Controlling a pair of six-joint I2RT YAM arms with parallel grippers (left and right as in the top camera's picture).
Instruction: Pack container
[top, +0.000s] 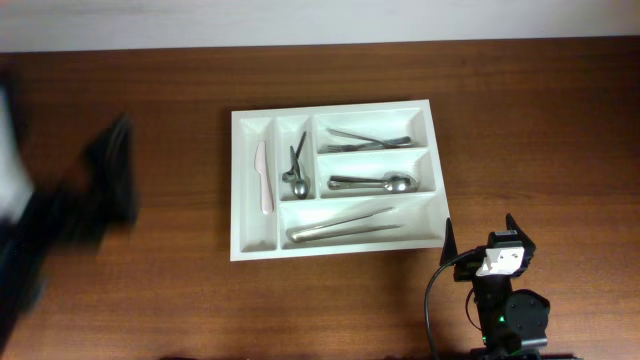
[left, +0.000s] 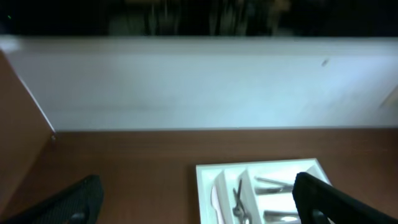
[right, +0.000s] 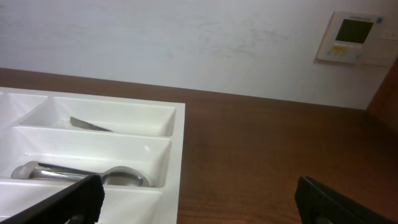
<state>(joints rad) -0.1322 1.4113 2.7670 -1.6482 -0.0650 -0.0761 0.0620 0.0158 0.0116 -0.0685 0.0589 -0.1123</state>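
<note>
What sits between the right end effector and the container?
Only bare table between right end effector and container, per overhead view.

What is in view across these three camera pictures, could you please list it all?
table: one, brown wood, under everything
container: one, white, table centre, five compartments
plastic knife: one, pale pinkish white, leftmost upright compartment
small utensils: about two, metal, second upright compartment
forks: count unclear, metal, top long compartment
spoons: apparently two, metal, middle long compartment
long metal pieces: count unclear, silver, bottom long compartment
wall panel: one, white, on the wall
left gripper: one, black, open, left of the container
right gripper: one, black, open, off the container's lower right corner
</note>
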